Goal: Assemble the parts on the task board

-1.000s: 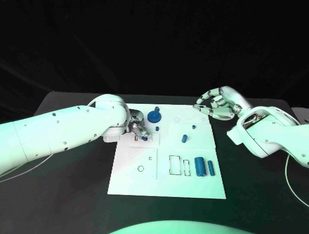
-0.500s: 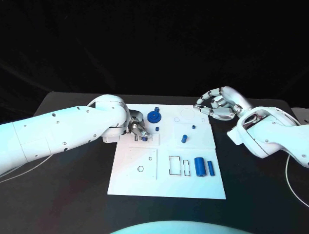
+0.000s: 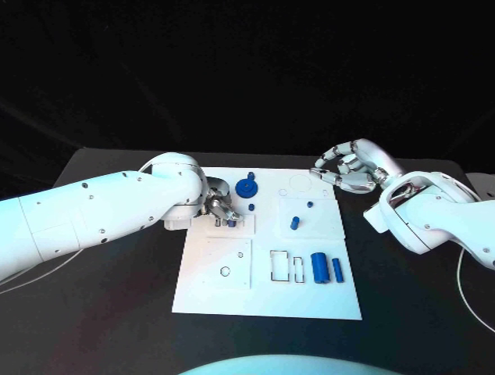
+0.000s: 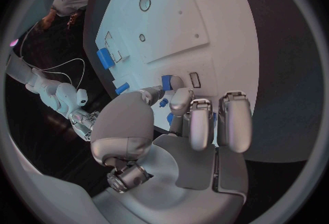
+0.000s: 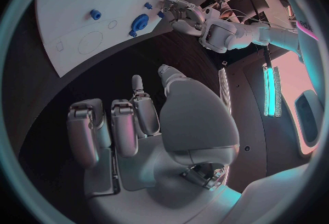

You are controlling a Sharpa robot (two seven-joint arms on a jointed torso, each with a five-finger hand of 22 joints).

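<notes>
- Mid-table: white task board (image 3: pixel 268 273), rectangular, long axis running from the robot's side toward the far edge of the black table (image 3: pixel 101 312); thin outlined recesses on its surface; no readable writing or labels.
- Near end of board, right of centre: two blue cylinders (image 3: pixel 328 268) lying side by side, long axes along the board's long axis; just beside an outlined rectangular slot (image 3: pixel 281 264).
- Far end: round blue gear-like part (image 3: pixel 247 187), w/ a small blue peg (image 3: pixel 251 173) just beyond it; mid-board a short blue part (image 3: pixel 296 222) standing upright, and a tiny blue piece (image 3: pixel 310 205) near it.
- Left hand (image 3: pixel 222 208) at board's left edge, far half; fingers curled down together around a small blue part (image 4: pixel 166 82); wrist view shows fingertips (image 4: pixel 180 101) at the part on the board, but can't tell if actually clamped.
- Right hand (image 3: pixel 349 166) above the board's far right corner, apart from the parts; fingers (image 5: pixel 113 131) curled in side by side, nothing in them.
</notes>
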